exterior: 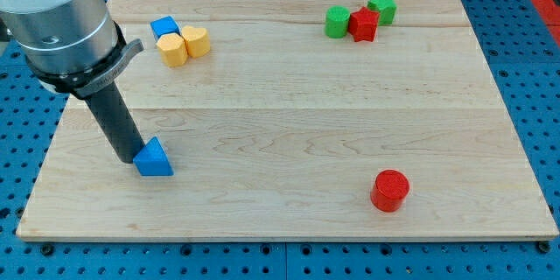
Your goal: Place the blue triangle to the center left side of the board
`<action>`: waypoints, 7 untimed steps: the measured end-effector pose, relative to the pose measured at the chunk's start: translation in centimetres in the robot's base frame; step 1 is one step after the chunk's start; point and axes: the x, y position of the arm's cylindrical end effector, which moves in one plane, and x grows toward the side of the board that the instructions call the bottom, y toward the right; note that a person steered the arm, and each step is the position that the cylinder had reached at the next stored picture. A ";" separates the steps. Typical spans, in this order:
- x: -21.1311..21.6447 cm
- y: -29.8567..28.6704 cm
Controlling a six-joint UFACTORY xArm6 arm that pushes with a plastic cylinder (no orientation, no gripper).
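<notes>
The blue triangle (pixel 155 158) lies on the wooden board (pixel 289 114) at the view's lower left. My tip (pixel 128 156) rests on the board just left of the triangle, touching or nearly touching its left side. The dark rod rises from there up to the grey arm body at the view's top left.
A blue block (pixel 164 28), a yellow block (pixel 172 51) and a yellow heart-like block (pixel 196 41) cluster at the upper left. Two green blocks (pixel 337 22) (pixel 382 7) flank a red star-like block (pixel 363 24) at the upper right. A red cylinder (pixel 389 190) stands at the lower right.
</notes>
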 end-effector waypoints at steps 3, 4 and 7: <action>0.5 4.6; -3.3 2.4; -4.2 -1.2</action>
